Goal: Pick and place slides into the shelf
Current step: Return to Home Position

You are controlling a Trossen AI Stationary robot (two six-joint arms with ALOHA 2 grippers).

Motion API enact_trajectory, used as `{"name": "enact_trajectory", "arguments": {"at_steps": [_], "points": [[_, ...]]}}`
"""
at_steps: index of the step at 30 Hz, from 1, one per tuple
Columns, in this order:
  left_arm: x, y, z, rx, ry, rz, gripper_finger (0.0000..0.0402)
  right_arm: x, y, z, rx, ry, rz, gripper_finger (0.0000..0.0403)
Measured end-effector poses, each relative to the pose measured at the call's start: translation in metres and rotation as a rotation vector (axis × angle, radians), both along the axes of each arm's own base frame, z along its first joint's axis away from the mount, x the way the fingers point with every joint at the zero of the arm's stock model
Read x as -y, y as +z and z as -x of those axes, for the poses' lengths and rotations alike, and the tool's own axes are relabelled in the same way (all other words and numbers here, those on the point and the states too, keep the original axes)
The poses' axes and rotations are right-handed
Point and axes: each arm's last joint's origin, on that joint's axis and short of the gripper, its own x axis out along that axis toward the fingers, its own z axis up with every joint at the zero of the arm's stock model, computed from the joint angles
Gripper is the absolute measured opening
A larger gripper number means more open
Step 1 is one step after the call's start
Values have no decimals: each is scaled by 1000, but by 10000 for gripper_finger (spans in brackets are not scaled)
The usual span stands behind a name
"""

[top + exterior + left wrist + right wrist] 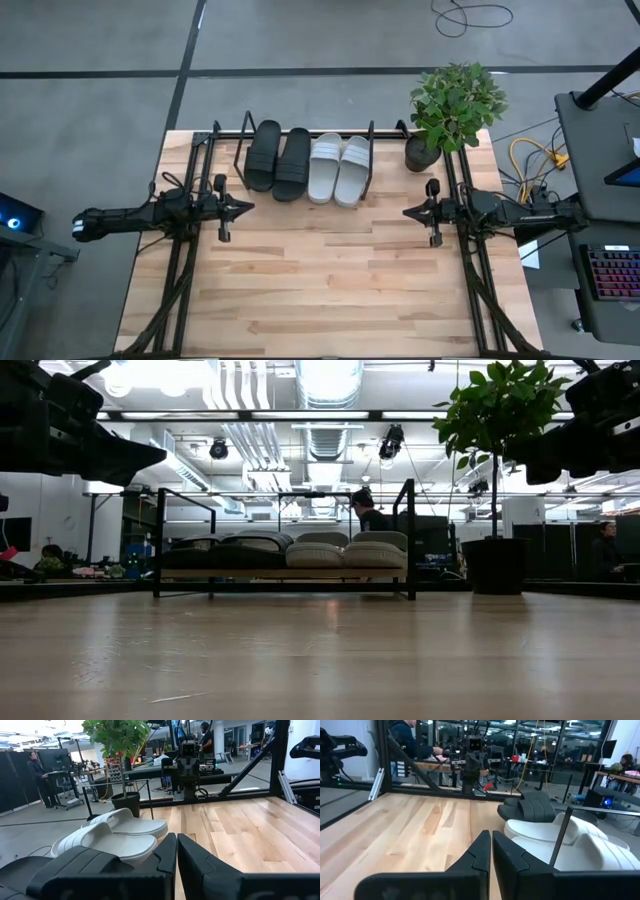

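Four slides lie side by side on the shelf (240,133) at the table's far edge, soles on its base board, heels toward the near side. The two black slides (278,160) are on the left, the two light grey slides (338,168) on the right. The low view shows the black pair (222,550) and light pair (345,550) between the wire end loops. My left gripper (250,207) hovers left of the table's middle, near the shelf's front, shut and holding nothing. My right gripper (407,212) hovers at the right, also shut and holding nothing.
A potted plant (452,105) in a black pot stands at the far right corner beside the shelf. The bare wooden table top (330,280) spreads between both arms and toward the near edge. People work at desks in the room behind.
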Motion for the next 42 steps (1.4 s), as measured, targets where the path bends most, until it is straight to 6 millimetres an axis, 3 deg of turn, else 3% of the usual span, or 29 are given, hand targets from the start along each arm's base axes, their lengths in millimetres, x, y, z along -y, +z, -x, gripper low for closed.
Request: {"name": "enact_trajectory", "arguments": {"at_steps": [15, 42], "points": [[0, 0, 0, -2, -1, 0, 0, 0, 0, 0, 5, -1, -205, 9], [0, 0, 0, -4, -1, 0, 0, 0, 0, 0, 6, -1, -215, 9]]}}
